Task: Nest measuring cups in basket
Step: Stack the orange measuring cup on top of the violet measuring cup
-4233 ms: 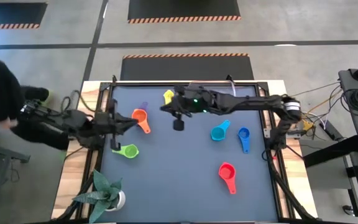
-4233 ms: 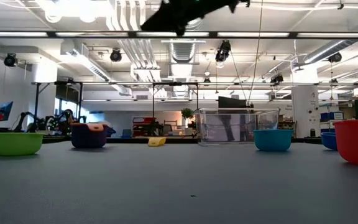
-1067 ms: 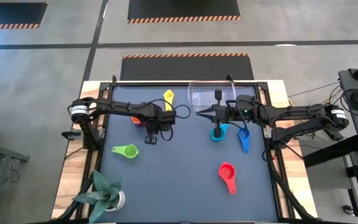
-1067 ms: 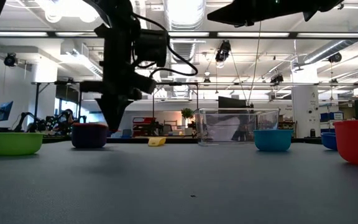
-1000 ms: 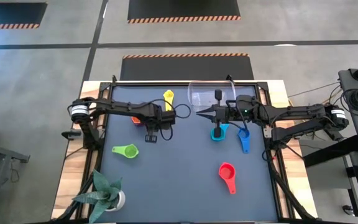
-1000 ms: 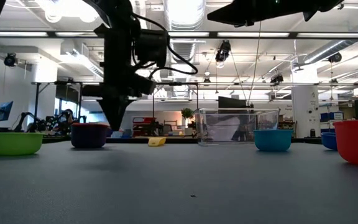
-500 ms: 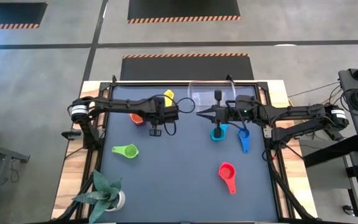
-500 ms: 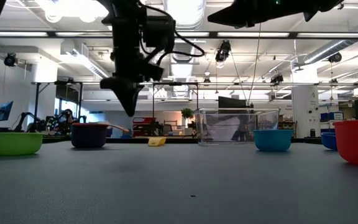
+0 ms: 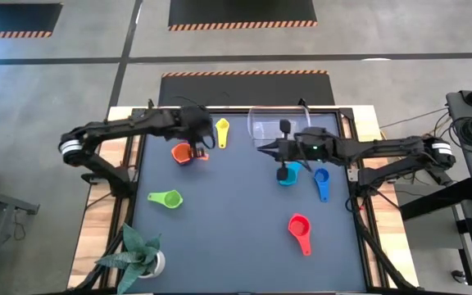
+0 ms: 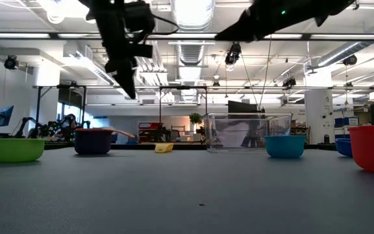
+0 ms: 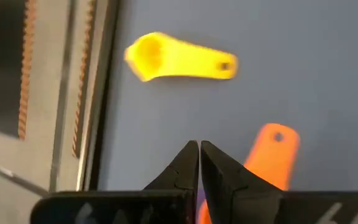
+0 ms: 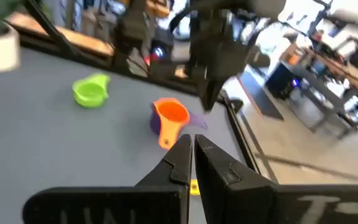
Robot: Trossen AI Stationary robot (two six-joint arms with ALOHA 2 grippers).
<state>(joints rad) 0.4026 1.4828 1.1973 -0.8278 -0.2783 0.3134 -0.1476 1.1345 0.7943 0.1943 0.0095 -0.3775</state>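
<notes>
Above the tabletop (image 9: 236, 246), the left gripper (image 9: 206, 141) is hanging with its fingers (image 11: 185, 167) pressed together and empty, the orange cup (image 9: 182, 152), nested in a purple one, sitting just beside and below their tips and the yellow cup (image 9: 222, 129) lying just beyond them. Over by the basket (image 9: 279, 124), the right gripper (image 9: 262, 148) is hovering with its fingers (image 12: 182, 163) likewise closed on nothing, the clear bin lying just beside them and the cyan cup (image 9: 288, 175) and blue cup (image 9: 321, 180) resting nearby, while the green cup (image 9: 167, 198) and red cup (image 9: 300, 228) are lying well apart from both.
</notes>
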